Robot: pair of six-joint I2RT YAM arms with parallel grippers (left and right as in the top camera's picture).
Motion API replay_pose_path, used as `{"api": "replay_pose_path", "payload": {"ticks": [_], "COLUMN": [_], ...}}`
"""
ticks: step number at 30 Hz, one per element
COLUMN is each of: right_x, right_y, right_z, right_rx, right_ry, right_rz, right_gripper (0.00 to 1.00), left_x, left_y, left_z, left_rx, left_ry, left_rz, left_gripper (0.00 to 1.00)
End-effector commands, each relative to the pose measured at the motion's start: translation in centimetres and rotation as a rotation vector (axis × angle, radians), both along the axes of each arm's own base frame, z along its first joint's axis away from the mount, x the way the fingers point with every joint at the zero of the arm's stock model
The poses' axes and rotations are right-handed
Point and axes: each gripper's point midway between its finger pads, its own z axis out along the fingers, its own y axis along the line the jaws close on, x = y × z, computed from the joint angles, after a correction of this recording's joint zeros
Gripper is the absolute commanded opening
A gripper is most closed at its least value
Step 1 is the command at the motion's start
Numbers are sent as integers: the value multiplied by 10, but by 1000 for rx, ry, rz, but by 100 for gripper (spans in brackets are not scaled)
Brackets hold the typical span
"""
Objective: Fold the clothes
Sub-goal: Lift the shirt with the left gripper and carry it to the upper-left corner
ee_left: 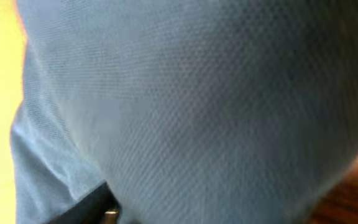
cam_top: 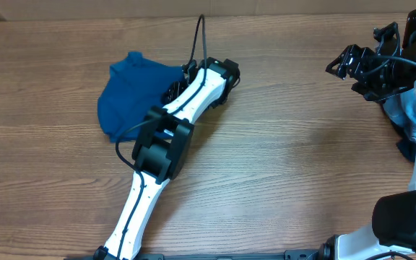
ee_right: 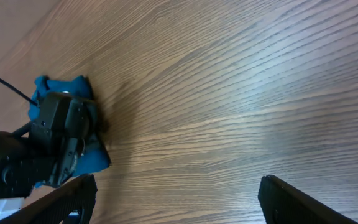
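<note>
The blue shirt (cam_top: 132, 94) sits bunched right against my left claw (cam_top: 177, 89), whose gap I cannot tell, so I should pinch just one edge, not the whole lump, while my right claw (ee_right: 178, 186) hangs wide and empty far off.

No word, label, brand or number is showing legibly on the blue shirt (cam_top: 132, 90) or the table (cam_top: 287, 144).

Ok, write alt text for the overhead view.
A crumpled blue shirt lies on a wooden table, with the left gripper at its edge. The right gripper hangs far off at the other side, apart from the shirt.
</note>
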Motion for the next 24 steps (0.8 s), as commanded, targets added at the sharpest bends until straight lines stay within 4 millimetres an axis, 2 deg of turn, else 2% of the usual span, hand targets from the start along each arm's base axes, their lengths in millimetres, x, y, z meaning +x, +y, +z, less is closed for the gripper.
{"api": "replay_pose_path", "payload": {"ticks": [1, 3, 8, 14, 17, 24], "right_x": [3, 2, 2, 0, 0, 0], "right_y": [1, 1, 2, 2, 2, 2], "right_z": [14, 14, 14, 13, 13, 13], "right_rx": [-5, -5, -4, -2, -3, -3], "right_ry": [-45, -45, -41, -35, -35, -35], "right_rz": [12, 12, 12, 12, 14, 14], "right_gripper": [87, 87, 87, 87, 87, 87], "left_x": [-12, -11, -8, 4, 9, 18], "left_y": [13, 15, 17, 11, 9, 6], "left_z": [-31, -28, -4, 47, 81, 117], "left_rx": [-26, -12, 12, -20, -37, -87], "left_ry": [107, 109, 101, 31, -1, -52], "left_rz": [39, 30, 25, 28, 17, -18], "left_gripper": [29, 15, 7, 4, 4, 4]}}
